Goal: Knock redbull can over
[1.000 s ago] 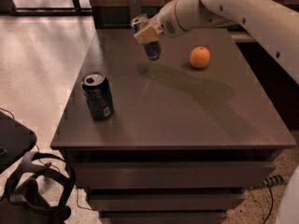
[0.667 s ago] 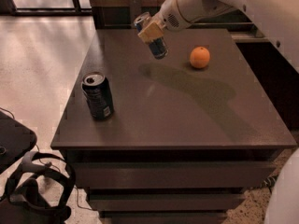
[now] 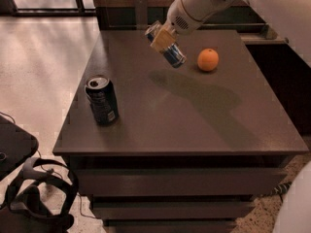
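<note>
Camera view: two cans on the table (image 3: 194,120); the dark can (image 3: 102,101) stands upright, well to the gripper's left and nearer the front edge, its top open, contents not visible; the redbull can (image 3: 174,55) is clasped by its upper part in the gripper (image 3: 163,39), near the table's back edge; a second ago it leaned less, now it leans steeply, silver top up and left, base down and right; the dark can and the orange (image 3: 208,59), just right of the gripper, have not moved; the redbull can shows blue and silver, slimmer than the other.
</note>
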Controlling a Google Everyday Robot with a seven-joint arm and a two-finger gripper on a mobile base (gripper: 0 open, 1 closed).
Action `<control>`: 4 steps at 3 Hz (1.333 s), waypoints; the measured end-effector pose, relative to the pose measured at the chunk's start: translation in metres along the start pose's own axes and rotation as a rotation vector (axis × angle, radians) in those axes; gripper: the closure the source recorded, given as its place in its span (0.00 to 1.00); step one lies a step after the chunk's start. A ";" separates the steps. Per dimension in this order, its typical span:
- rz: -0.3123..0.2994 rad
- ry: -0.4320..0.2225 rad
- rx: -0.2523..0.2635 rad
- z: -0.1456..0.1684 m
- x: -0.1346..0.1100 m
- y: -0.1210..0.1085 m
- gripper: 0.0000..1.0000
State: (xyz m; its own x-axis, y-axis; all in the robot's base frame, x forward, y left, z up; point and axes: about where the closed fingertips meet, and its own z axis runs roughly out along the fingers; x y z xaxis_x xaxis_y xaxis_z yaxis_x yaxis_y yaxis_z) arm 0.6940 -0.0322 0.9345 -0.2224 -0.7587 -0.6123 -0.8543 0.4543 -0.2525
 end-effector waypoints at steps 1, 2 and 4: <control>-0.009 0.116 0.012 0.008 0.020 0.011 1.00; -0.022 0.213 0.011 0.020 0.036 0.019 1.00; -0.081 0.353 -0.109 0.072 0.056 0.053 1.00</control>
State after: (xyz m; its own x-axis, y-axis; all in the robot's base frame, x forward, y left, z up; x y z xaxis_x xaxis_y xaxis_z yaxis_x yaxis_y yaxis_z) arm 0.6703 -0.0168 0.8328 -0.2846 -0.9129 -0.2926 -0.9163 0.3488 -0.1969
